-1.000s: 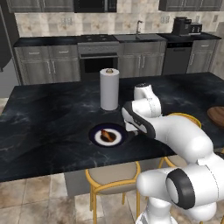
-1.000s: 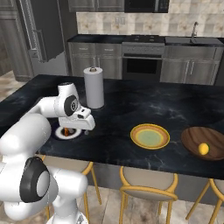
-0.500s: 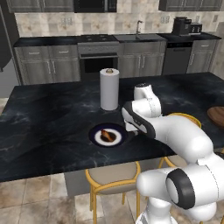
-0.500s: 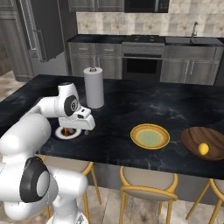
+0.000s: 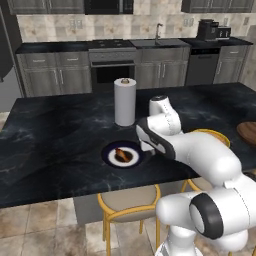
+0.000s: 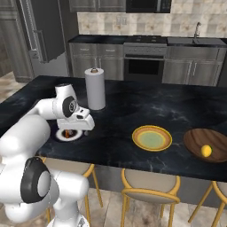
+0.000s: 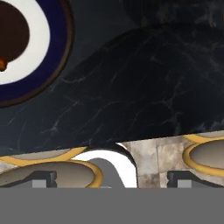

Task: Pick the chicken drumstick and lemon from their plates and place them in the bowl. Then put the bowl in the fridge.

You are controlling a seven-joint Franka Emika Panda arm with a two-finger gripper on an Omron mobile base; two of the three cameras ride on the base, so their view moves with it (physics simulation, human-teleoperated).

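Tool (image 7: pixel 111 179) spread wide, nothing in it, low over the black table (image 5: pixel 55 135) just beside the blue-rimmed plate (image 5: pixel 123 154) at its 3 o'clock. Chicken drumstick (image 5: pixel 121 154) on that plate. Lemon (image 6: pixel 206 150) sits on brown plate, at 3 o'clock of yellow bowl (image 6: pixel 152 138).

Paper towel roll (image 5: pixel 125 102) standing upright just behind the blue-rimmed plate (image 5: pixel 111 154), open dark bench (image 5: pixel 50 135) to its left, bare bench between it and the yellow bowl (image 6: pixel 152 138), stools (image 5: pixel 127 202) below the edge
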